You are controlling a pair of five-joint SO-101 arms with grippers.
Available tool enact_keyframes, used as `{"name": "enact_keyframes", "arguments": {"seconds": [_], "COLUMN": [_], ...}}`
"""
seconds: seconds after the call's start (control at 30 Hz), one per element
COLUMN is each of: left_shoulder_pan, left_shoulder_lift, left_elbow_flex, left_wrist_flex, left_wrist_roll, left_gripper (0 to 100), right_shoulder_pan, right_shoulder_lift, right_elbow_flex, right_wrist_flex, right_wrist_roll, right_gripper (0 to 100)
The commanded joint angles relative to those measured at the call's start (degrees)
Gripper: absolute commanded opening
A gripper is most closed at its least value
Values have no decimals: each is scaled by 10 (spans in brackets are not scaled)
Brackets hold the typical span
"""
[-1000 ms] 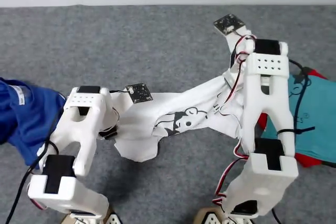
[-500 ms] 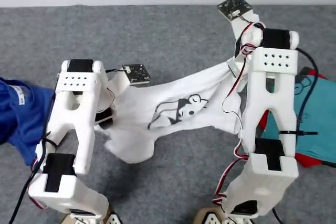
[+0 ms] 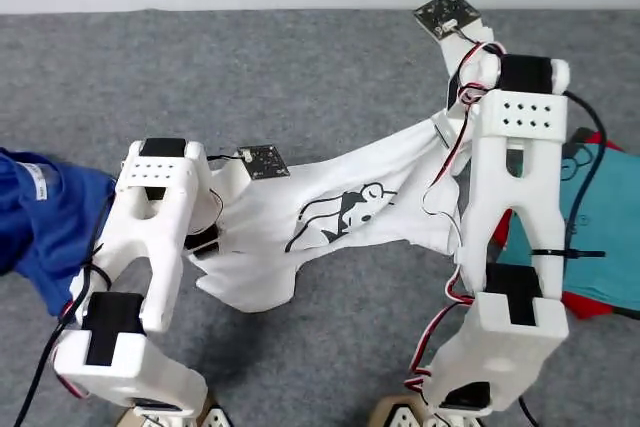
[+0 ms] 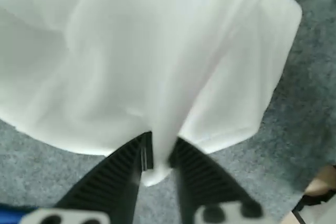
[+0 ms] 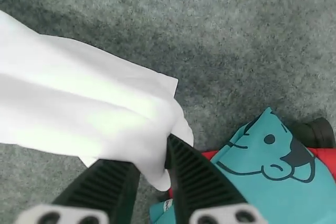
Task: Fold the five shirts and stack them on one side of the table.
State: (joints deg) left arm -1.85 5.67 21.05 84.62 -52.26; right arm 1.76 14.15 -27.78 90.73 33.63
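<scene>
White shirt (image 3: 300, 202): we hold it stretched, long axis pointing away from the teal shirt (image 3: 600, 217), right gripper (image 5: 152, 158) clamped on the near end, left gripper (image 4: 159, 148) clamped on the far end.

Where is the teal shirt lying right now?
In the high view, the teal shirt lies at the table's right edge, on top of a red shirt, right of the white shirt.
</scene>
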Motion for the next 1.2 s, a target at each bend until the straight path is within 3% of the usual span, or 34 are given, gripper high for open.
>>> {"name": "enact_keyframes", "arguments": {"seconds": [0.0,0.1,0.23,0.37,0.57,0.9,1.17], "left_shoulder_pan": [-2,-4,-9,-17,-18,-15,-18], "left_shoulder_lift": [-11,-11,-11,-24,-42,-46,-68], "left_elbow_flex": [-54,-145,-329,-518,-779,-1092,-1168], "left_wrist_flex": [23,89,158,159,157,149,139], "left_wrist_roll": [-3,19,105,219,325,337,323], "left_gripper": [5,4,4,4,5,4,4], "right_shoulder_pan": [5,5,5,6,-10,-7,1], "right_shoulder_lift": [-11,-11,-11,-21,-85,-225,-341], "right_elbow_flex": [-62,-105,-204,-289,-325,-322,-182], "right_wrist_flex": [27,58,112,122,121,122,122], "right_wrist_roll": [-3,-3,-3,-3,12,18,54], "right_gripper": [10,10,10,10,10,10,10]}}
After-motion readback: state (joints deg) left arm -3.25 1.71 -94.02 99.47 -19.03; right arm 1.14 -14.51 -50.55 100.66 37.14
